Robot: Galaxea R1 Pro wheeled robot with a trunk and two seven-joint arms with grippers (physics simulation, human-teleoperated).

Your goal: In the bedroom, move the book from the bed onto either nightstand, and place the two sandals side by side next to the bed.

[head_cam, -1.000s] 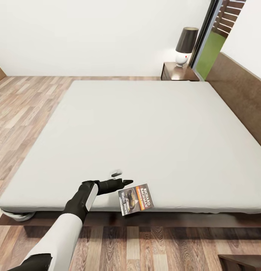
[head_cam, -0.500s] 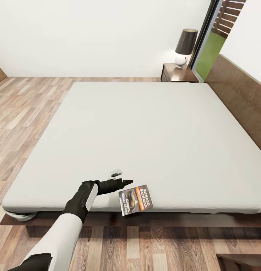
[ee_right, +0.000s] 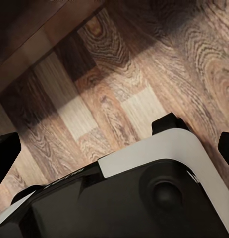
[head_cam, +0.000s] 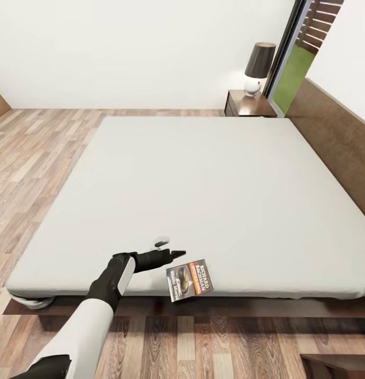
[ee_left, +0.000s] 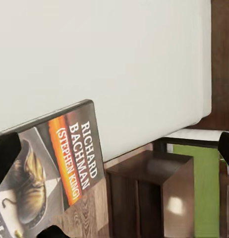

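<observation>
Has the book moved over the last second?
No clear move: the book stays at the near edge of the bed beside the left gripper; the whole view shifted slightly.

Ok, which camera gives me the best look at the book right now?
The left wrist view: the book is close, its cover lettering readable. The head view shows it whole but small, at the near edge of the bed by the left claw. The right wrist view looks at floor.

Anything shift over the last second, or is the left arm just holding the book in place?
Nothing among the objects moved. The whole head view slid slightly, so the camera moved, not the things. The left gripper stays by the book at the near edge of the bed, same pose in all three pictures. The lamp remains on the far nightstand.
</observation>
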